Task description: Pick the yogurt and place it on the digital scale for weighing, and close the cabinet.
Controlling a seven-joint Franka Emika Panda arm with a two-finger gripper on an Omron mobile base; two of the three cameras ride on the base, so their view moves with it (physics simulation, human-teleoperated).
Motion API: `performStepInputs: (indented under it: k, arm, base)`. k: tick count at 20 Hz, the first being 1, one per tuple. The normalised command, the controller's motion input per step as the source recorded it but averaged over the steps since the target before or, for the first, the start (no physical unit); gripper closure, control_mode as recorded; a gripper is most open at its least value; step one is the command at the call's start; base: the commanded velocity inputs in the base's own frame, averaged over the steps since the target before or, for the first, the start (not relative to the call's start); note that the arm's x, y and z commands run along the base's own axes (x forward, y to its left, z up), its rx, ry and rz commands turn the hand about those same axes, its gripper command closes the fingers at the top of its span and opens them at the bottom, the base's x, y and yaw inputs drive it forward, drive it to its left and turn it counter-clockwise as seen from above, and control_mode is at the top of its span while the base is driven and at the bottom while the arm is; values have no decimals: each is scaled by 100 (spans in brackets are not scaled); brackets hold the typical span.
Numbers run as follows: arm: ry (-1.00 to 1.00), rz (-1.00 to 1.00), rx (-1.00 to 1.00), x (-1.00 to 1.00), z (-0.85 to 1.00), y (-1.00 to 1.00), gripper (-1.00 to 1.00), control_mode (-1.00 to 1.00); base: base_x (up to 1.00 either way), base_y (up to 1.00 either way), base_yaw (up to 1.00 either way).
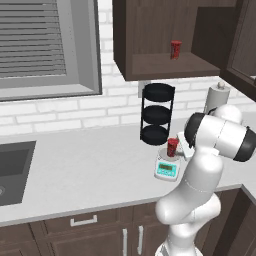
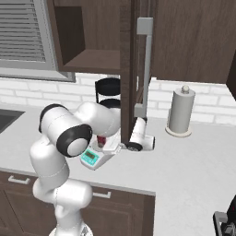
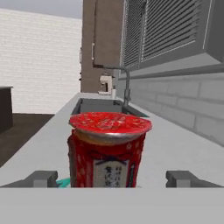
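Note:
The yogurt (image 1: 172,146), a small red cup, stands upright on the round plate of the digital scale (image 1: 167,169) on the counter. In the hand view the yogurt (image 3: 108,151) sits close up between the two dark fingertips (image 3: 41,178), which stand wide apart and clear of its sides. My gripper (image 3: 113,178) is open around it. From the right, the yogurt (image 2: 102,140) and the scale (image 2: 93,158) peek out behind my arm. The cabinet (image 1: 165,65) above is open, its door (image 2: 128,69) swung out with the long handle (image 2: 145,64) facing me.
A second small red container (image 1: 176,49) stands on the cabinet shelf. A black three-tier rack (image 1: 157,114) is just behind the scale. A paper towel roll (image 2: 179,113) stands to the right, and the sink (image 1: 12,170) lies far left.

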Motion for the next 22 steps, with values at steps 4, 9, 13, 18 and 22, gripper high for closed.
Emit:
performStepInputs:
  k: [4,9,13,18,22]
  arm:
    - [-14,-5,0,-43,16,-17,-100,-100]
    - [-24,-5,0,-68,25,-17,-100,-100]
    - [-22,-2,0,-71,25,-1,-100,-100]
    - [-31,-3,0,-83,43,0,-100,-100]
    - [-36,-7,-3,-86,59,0,-100,-100]
  base:
    - [0,0,0]
    - [0,0,0]
    - [0,0,0]
    - [0,0,0]
    - [0,0,0]
